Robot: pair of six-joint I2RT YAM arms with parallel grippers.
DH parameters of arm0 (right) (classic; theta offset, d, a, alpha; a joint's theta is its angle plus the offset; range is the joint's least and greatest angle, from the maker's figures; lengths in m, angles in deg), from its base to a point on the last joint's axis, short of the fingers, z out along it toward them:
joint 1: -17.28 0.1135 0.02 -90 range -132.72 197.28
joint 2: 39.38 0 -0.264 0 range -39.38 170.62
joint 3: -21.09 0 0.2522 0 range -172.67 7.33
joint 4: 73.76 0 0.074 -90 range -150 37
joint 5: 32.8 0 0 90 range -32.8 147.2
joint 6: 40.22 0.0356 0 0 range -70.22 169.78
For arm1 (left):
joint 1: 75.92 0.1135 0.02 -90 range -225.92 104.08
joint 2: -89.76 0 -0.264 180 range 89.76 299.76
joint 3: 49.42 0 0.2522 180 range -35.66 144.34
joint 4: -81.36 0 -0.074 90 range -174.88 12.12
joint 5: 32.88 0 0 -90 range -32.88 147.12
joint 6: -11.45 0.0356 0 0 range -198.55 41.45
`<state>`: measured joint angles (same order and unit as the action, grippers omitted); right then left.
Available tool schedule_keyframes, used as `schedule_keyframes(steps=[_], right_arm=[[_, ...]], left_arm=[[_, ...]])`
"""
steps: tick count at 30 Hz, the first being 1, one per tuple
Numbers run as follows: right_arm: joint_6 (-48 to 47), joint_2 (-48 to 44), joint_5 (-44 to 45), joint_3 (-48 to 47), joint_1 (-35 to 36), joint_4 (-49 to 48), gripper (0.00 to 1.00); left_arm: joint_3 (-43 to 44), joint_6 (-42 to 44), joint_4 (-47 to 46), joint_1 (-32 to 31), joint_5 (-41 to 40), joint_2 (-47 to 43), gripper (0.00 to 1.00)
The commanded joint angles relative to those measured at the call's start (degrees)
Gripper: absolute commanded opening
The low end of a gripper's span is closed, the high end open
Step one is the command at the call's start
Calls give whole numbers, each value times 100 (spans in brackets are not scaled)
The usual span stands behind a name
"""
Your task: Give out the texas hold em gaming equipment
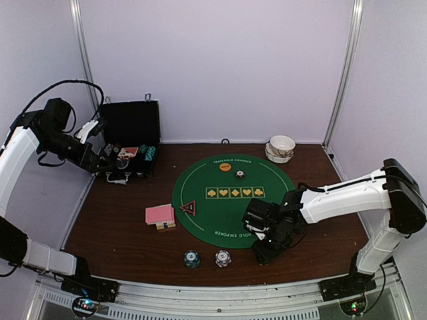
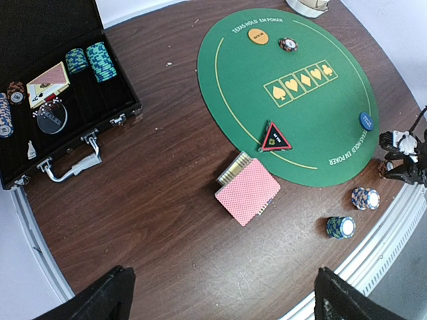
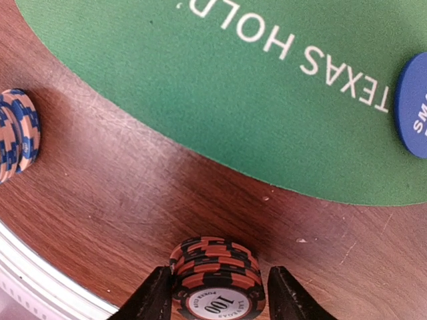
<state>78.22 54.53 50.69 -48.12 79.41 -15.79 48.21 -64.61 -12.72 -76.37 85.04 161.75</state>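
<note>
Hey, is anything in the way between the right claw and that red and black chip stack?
Nothing visible. The stack stands between the right claw fingers, on bare wood just off the mat.

Bare wood of the table (image 1: 113, 233) offers a wide lane from the open black case (image 1: 130, 130) at the far left to the near edge, interrupted only by the pink-backed cards (image 1: 160, 214) and triangle marker (image 1: 189, 208) at the left rim of the green mat (image 1: 213, 180). Along the near edge the teal chip stack (image 1: 192, 259), the pink-blue chip stack (image 1: 223, 258) and the right arm (image 1: 333, 200) bar the way, the right gripper (image 3: 219, 272) straddling a red-black chip stack (image 3: 213, 257) with barely any room at either side. The white bowls (image 1: 281, 148) fill the far right corner.
</note>
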Motion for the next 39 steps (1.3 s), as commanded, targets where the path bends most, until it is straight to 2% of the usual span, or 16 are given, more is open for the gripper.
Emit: schedule_keyframes(steps=[1, 5, 8, 17, 21, 27, 39], right_arm=[[-75, 110, -22, 28, 37, 31, 49], [-68, 23, 67, -50, 36, 134, 32], [-43, -93, 148, -155, 41, 279, 23], [-105, -450, 401, -801, 37, 1071, 13], [-205, -376, 566, -1315, 28, 1381, 13], [-536, 481, 624, -2630, -133, 1458, 14], [-1155, 3334, 289, -5737, -401, 1427, 16]], left_arm=[[72, 82, 5, -8, 96, -77, 98], [81, 91, 3, -8, 81, -52, 97], [106, 101, 2, -8, 68, -33, 97], [195, 83, 30, -8, 95, -5, 98], [232, 92, 58, -8, 91, 18, 98], [242, 92, 53, -8, 93, 63, 97], [258, 47, 48, -8, 200, 89, 98]])
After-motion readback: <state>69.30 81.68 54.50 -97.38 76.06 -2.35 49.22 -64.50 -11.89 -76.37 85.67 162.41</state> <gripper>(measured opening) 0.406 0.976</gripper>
